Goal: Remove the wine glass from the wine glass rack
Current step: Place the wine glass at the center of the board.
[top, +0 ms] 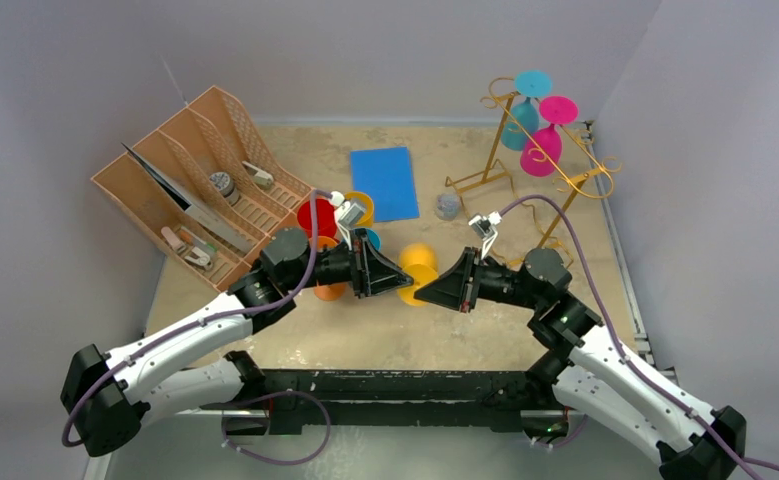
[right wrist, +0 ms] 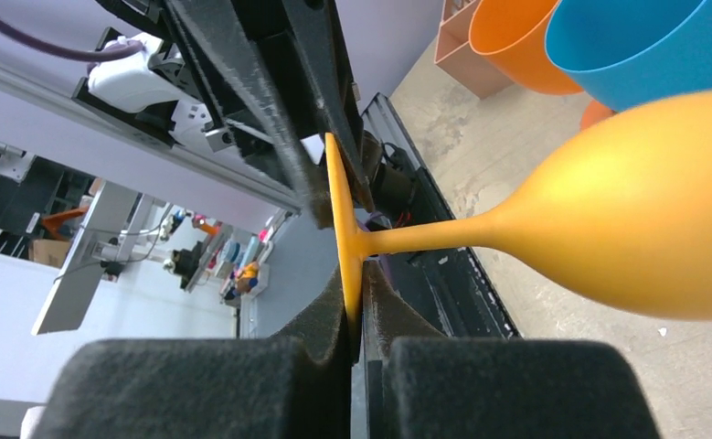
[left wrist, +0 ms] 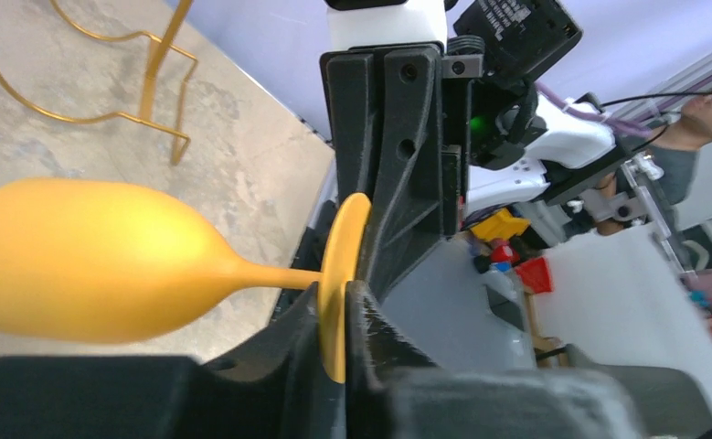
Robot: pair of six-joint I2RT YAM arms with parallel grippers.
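we see the wine glass (top: 417, 272) in one solid yellow-orange, bowl, stem and foot alike. the wine glass rack (left wrist: 166, 55) is gold wire, and on it hang a teal glass (top: 518, 125) and a magenta glass (top: 541, 152). the organizer tray (top: 180, 190) is pale brown with lattice-patterned walls. the flat sheet (top: 385, 182) is plain blue, one cup (top: 315, 215) is red, and the table (top: 445, 330) is mottled sandy beige.

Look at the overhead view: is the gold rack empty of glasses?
No: a teal glass and a pink glass hang upside down on the rack.
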